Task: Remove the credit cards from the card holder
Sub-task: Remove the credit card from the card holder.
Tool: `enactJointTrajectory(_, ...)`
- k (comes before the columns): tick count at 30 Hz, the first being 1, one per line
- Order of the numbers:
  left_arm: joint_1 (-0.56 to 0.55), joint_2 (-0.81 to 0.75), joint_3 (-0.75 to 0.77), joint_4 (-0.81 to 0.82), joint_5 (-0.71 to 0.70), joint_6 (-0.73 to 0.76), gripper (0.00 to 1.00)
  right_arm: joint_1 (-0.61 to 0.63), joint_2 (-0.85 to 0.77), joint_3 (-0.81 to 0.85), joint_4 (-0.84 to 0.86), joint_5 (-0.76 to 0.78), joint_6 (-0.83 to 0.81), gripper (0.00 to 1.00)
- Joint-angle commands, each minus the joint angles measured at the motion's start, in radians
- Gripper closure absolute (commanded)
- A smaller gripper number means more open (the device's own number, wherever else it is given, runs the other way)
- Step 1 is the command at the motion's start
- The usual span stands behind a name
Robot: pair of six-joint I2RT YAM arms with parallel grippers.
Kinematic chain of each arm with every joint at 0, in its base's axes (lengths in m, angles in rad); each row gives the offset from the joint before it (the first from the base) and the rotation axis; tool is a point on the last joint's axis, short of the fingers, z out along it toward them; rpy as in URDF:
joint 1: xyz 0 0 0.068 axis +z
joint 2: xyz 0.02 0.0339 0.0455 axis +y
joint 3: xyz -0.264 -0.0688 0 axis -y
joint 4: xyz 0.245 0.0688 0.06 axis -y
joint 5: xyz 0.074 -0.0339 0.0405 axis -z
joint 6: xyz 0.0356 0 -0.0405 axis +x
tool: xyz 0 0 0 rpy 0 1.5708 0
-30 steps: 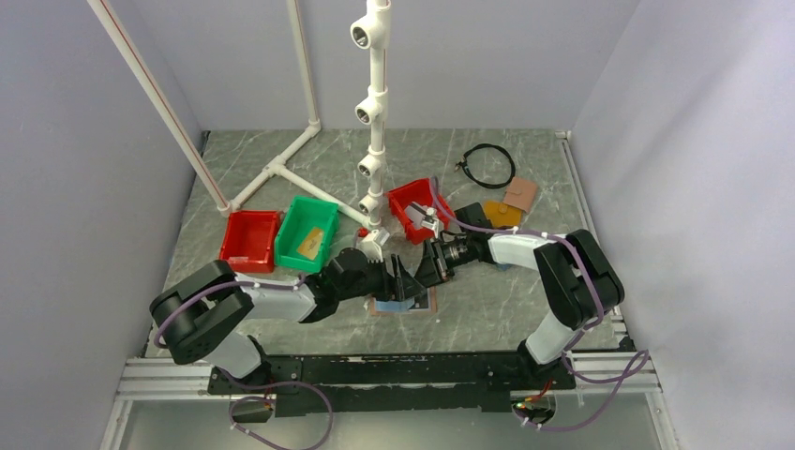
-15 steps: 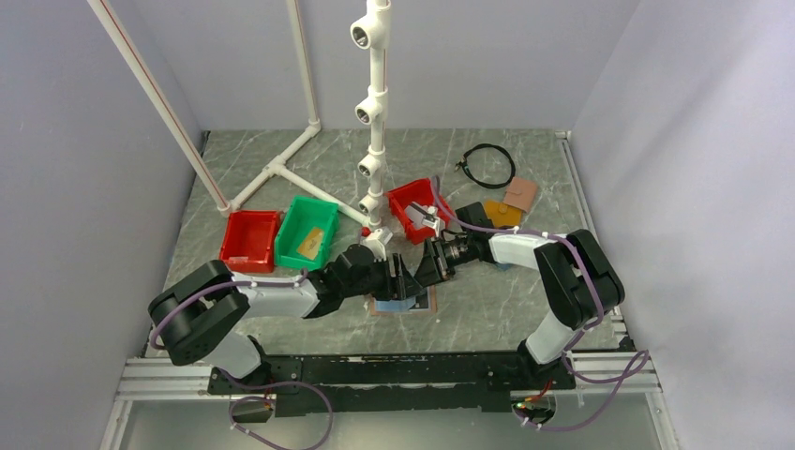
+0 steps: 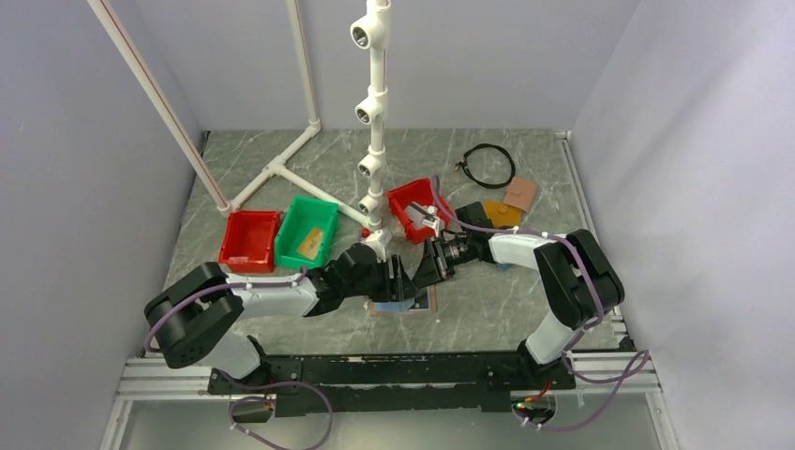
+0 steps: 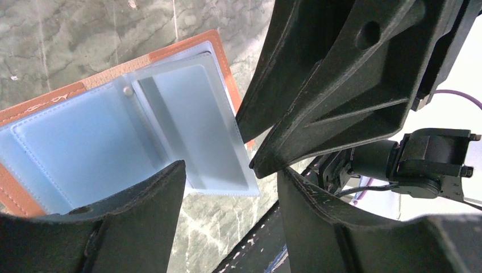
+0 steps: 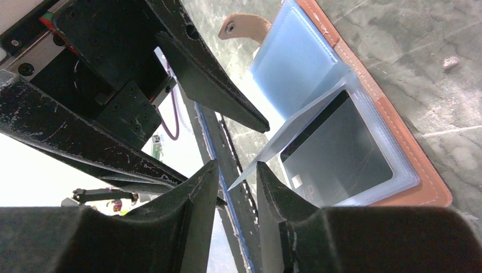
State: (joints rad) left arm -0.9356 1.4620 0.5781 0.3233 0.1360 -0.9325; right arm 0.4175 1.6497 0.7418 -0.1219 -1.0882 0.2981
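Card holder (image 3: 403, 306): laid open on the counter (image 3: 487, 300) just ahead of the arm bases, blue lining upward. Its position is unchanged from a second ago.
Sleeve leaf (image 4: 193, 131): raised off the lining at a slant. Its free corner is seen between the fingers of the right claw.
Dark card (image 5: 340, 152): lodged in the clear pocket under the raised leaf, not withdrawn.
Right claw (image 5: 236, 170): fingers held narrowly apart about the leaf corner. Whether the leaf is pinched cannot be told. No change of pose is noted.
Left claw (image 4: 230, 170): fingers well apart, held low over the lining and close against the right claw. The gap is found narrower than a second ago, and the arm's elbow has shifted slightly leftward.
Tan card (image 3: 312, 244): lying in the green bin (image 3: 298, 217), unmoved.
Red bins: one (image 3: 246, 246) is set just beside the green bin and another (image 3: 412, 208) stands beyond the claws. Both are unmoved.
Far right of counter: an orange wallet (image 3: 502, 214) and a black cable loop (image 3: 489, 164), as before.
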Motion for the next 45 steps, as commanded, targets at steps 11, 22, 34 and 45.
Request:
enactJointTrajectory(11,0.004,-0.037,0.024,-0.081,-0.094,0.021,0.35,0.042,-0.001,0.041,0.007,-0.139,0.001,0.68)
enactJointTrajectory(22,0.004,-0.04,0.023,-0.129,-0.13,0.023,0.48,0.051,0.004,0.046,0.004,-0.171,-0.002,0.63)
enactJointTrajectory(34,0.004,-0.058,0.025,-0.174,-0.133,0.039,0.64,0.05,0.0,0.061,-0.023,-0.099,-0.041,0.51)
enactJointTrajectory(45,0.003,-0.051,0.0,-0.036,-0.051,0.069,0.5,0.051,0.0,0.049,0.013,-0.112,-0.002,0.56)
